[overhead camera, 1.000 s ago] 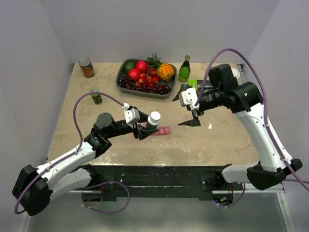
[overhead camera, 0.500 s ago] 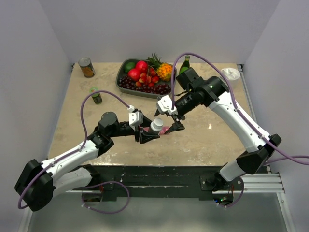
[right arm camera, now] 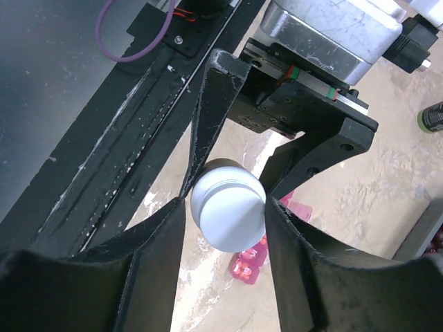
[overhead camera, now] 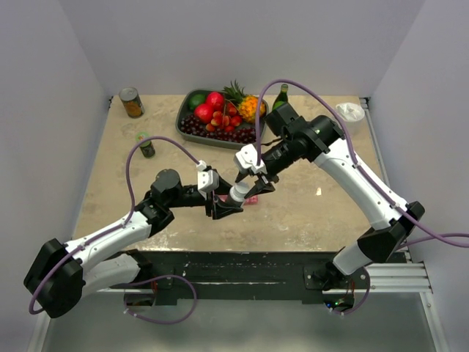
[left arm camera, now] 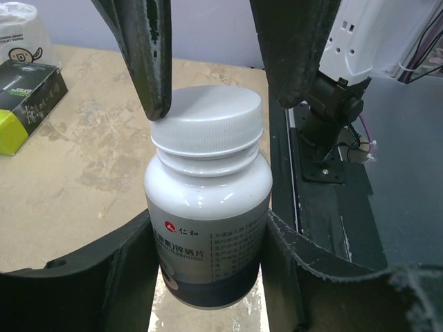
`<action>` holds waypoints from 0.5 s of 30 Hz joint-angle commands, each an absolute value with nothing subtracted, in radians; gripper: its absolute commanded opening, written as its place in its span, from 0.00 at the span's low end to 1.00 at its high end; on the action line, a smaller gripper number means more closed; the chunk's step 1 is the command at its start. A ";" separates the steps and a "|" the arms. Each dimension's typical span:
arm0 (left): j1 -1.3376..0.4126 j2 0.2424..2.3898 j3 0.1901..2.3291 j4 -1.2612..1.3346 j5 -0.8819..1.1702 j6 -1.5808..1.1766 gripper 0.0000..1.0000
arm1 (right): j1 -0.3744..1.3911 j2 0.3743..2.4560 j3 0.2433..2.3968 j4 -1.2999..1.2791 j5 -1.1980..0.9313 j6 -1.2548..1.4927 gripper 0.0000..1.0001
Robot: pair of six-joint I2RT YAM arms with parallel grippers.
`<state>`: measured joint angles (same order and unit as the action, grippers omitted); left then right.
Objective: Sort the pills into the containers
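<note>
A white pill bottle (left arm camera: 208,214) with a white screw cap (left arm camera: 208,121) is held off the table, my left gripper (left arm camera: 208,266) shut on its labelled body. In the top view the bottle (overhead camera: 238,193) hangs at the table's middle, between both arms. My right gripper (right arm camera: 225,214) has come over the top, its two fingers closing on opposite sides of the cap (right arm camera: 228,214). The containers, a pink strip (right arm camera: 252,261), lie on the table just beneath the bottle and are mostly hidden by it; orange pills show in the end compartment. In the top view only a pink end (overhead camera: 253,199) shows.
A grey tray (overhead camera: 192,133) of fruit stands at the back centre, a green glass bottle (overhead camera: 283,92) beside it. A tin can (overhead camera: 132,103) and a small green-capped jar (overhead camera: 146,145) stand at the back left. A green and black box (left arm camera: 28,97) lies nearby.
My right arm swung left from the table's right side and down over the bottle, and its jaws are closing from wide open onto the cap. The left arm shifted the bottle slightly toward the table's front.
</note>
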<state>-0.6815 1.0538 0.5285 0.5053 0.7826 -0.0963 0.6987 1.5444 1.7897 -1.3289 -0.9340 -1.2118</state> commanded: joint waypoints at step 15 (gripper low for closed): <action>-0.676 1.057 0.581 0.565 0.805 -0.106 0.00 | 0.716 1.543 1.819 -1.319 -0.920 -1.132 0.61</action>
<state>-0.6807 1.0573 0.5308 0.4908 0.7925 -0.0967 0.7074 1.5566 1.7912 -1.3186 -0.9230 -1.1625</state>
